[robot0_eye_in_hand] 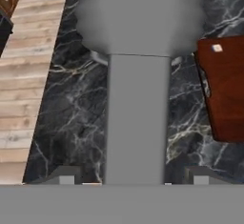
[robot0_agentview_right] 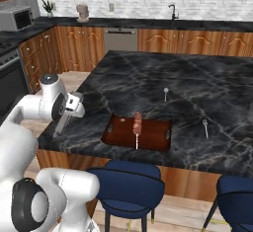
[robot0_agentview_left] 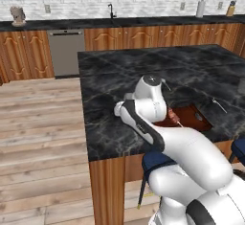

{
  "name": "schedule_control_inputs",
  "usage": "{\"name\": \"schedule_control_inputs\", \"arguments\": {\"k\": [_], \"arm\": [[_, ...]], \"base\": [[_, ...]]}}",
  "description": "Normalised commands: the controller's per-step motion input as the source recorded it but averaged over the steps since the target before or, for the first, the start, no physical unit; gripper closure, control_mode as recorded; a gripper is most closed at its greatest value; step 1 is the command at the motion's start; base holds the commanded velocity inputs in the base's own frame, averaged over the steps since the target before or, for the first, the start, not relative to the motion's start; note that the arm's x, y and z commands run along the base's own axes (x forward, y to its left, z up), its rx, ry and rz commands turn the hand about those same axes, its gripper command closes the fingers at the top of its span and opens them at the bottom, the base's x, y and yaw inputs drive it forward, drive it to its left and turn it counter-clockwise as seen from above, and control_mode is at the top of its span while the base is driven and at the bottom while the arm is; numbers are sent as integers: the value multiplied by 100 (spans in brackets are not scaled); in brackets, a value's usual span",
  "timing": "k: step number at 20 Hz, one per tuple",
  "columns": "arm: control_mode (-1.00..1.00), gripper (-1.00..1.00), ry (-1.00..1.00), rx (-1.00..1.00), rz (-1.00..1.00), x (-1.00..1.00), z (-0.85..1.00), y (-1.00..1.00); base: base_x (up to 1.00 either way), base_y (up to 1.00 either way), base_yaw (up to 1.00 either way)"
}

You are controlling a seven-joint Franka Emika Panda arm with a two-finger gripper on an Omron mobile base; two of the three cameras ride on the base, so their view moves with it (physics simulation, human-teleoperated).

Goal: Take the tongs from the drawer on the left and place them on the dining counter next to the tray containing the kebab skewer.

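Note:
My gripper (robot0_agentview_right: 68,111) hangs over the left end of the dining counter (robot0_agentview_right: 148,78), shut on the tongs (robot0_agentview_right: 60,125). They show as a thin grey strip slanting down from the hand. In the hand view the tongs (robot0_eye_in_hand: 138,118) run as a broad blurred grey band up from between the fingertips (robot0_eye_in_hand: 64,176) of my gripper (robot0_eye_in_hand: 131,176), with black marble (robot0_eye_in_hand: 71,113) below. The brown tray (robot0_agentview_right: 114,133) with the kebab skewer (robot0_agentview_right: 137,122) lies to the right, near the counter's front edge, and its corner shows as tray (robot0_eye_in_hand: 224,89). The drawer is out of view.
Two small metal utensils (robot0_agentview_right: 166,94) (robot0_agentview_right: 205,127) lie on the marble beyond and right of the tray. Blue stools (robot0_agentview_right: 128,184) (robot0_agentview_right: 237,191) stand under the front edge. Wood floor (robot0_agentview_left: 43,118) lies left of the island, and a wall counter with a faucet (robot0_agentview_left: 111,11) runs along the back.

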Motion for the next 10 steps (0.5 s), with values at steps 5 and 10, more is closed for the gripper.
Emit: {"name": "schedule_control_inputs", "arguments": {"k": [5, 10], "arm": [[-100, 100, 0, -18, 0, 46, -55, -12], [-100, 100, 1, -10, 0, 38, -46, -38]], "base": [[0, 0, 0], [0, 0, 0]]}}
